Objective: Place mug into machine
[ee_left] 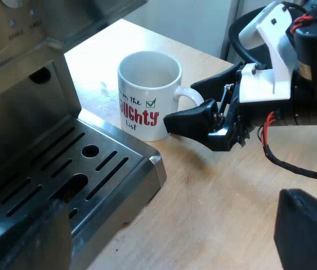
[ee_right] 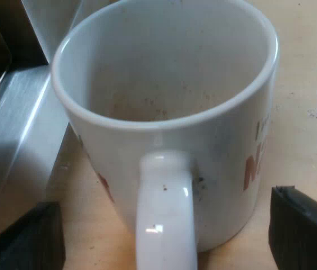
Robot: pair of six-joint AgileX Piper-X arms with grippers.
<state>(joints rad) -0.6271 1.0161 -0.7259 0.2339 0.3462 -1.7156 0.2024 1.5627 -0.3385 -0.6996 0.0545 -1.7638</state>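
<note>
A white mug [ee_left: 147, 93] with red lettering stands upright and empty on the wooden table, close beside the espresso machine's drip tray [ee_left: 99, 169]. My right gripper [ee_left: 200, 104] is at the mug's handle [ee_left: 191, 97], one black finger on each side of it. In the right wrist view the mug [ee_right: 170, 84] is very near and its handle [ee_right: 165, 208] runs between the spread fingers of my right gripper [ee_right: 167, 239], which is open. My left gripper [ee_left: 170, 247] hangs open over the tray's corner and the table, holding nothing.
The espresso machine [ee_left: 18, 107] has a metal back wall and a slotted grate [ee_left: 63, 174] over its tray. Its steel side [ee_right: 18, 124] stands close against the mug. Bare wooden table [ee_left: 214, 214] lies around the mug.
</note>
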